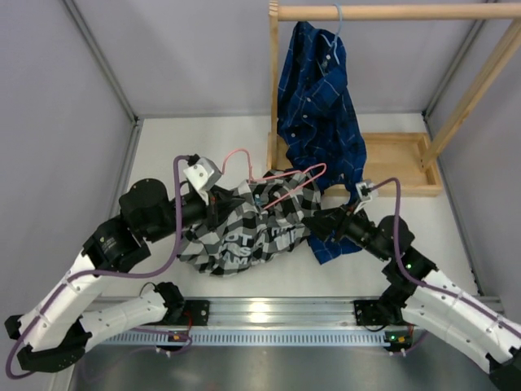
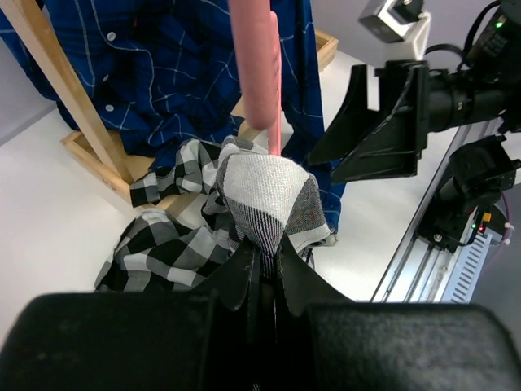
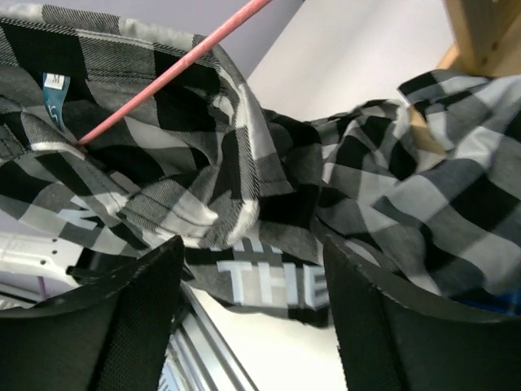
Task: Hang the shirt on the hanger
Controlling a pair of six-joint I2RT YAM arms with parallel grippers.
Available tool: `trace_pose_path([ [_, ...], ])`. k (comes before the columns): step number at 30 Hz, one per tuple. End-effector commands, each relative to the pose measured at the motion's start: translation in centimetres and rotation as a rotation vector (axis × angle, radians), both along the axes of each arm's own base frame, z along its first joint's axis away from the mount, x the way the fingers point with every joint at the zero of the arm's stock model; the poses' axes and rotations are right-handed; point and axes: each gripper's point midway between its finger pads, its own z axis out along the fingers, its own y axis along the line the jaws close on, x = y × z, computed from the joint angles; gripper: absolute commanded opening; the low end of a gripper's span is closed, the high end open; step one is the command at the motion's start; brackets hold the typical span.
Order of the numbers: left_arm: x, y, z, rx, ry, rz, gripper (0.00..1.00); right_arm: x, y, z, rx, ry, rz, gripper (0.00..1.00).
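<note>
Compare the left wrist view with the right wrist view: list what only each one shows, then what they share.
Left wrist only: the left gripper shut on a bunched fold of the checked shirt. Right wrist only: the white lettering printed on that shirt, framed between the open fingers of the right gripper, which hold nothing. Both: the checked shirt and the pink hanger running into its fabric.

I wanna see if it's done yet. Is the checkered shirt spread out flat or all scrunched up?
Scrunched up. The shirt is a crumpled heap of folds, with the pink hanger poking into it.
</note>
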Motion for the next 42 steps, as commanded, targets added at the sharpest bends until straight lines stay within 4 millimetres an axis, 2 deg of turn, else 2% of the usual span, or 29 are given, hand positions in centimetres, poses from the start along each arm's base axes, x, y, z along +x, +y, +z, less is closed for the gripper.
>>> trace_pose_path([
  [1,0.7,-0.7,2.9,-0.136,-0.032,0.024,0.0,-0.4,2.7,5.6,0.185,-0.125,0.115,0.65],
  [3,0.7,-0.8,3.0,-0.152,-0.035,0.027,0.0,0.6,4.1,4.3,0.186,-0.091,0.135,0.53],
  [4,0.7,-0.7,3.1,-0.158,-0.038,0.029,0.0,0.7,4.3,3.4,0.172,-0.067,0.137,0.53],
  [5,0.7,-0.9,2.9,-0.159,-0.036,0.021,0.0,0.9,4.5,3.9,0.193,-0.081,0.141,0.5],
  [10,0.5,-1.3,2.5,-0.153,-0.035,-0.003,0.0,1.5,5.0,3.2,0.22,-0.062,0.129,0.38],
  [12,0.5,-1.2,2.3,-0.154,-0.038,-0.002,0.0,1.9,5.0,3.0,0.226,-0.047,0.11,0.34],
  [13,0.5,-1.2,2.3,-0.156,-0.039,-0.002,0.0,2.0,5.0,2.8,0.227,-0.04,0.105,0.27],
  [15,0.5,-1.2,2.2,-0.158,-0.042,-0.002,0.0,2.3,4.8,2.4,0.229,-0.024,0.081,0.24],
  [16,0.4,-1.1,2.3,-0.162,-0.047,-0.003,0.0,2.4,4.7,2.3,0.23,-0.019,0.072,0.18],
  [22,0.4,-0.7,1.8,-0.153,-0.056,0.012,0.0,3.3,3.3,1.5,0.219,0.007,-0.025,0.0],
  [26,-0.1,0.2,1.9,-0.156,-0.078,0.014,0.0,4.6,1.4,0.9,0.19,0.025,-0.153,0.0],
  [30,-1.0,0.8,1.4,-0.14,-0.069,0.0,0.0,5.0,0.3,1.5,0.167,0.015,-0.208,0.0],
  [37,-2.7,1.7,-1.8,-0.06,0.025,-0.035,0.0,5.5,-1.0,2.4,0.119,0.003,-0.264,0.0],
  [40,-3.5,2.0,-2.7,-0.046,0.043,-0.057,0.0,6.2,-2.0,2.6,0.078,0.009,-0.326,0.0],
  [41,-3.8,2.0,-2.9,-0.043,0.047,-0.068,0.0,6.4,-2.2,3.3,0.071,0.002,-0.342,0.0],
  [42,-3.9,2.0,-3.2,-0.039,0.052,-0.072,0.0,6.5,-2.4,2.7,0.037,0.019,-0.352,0.0],
])
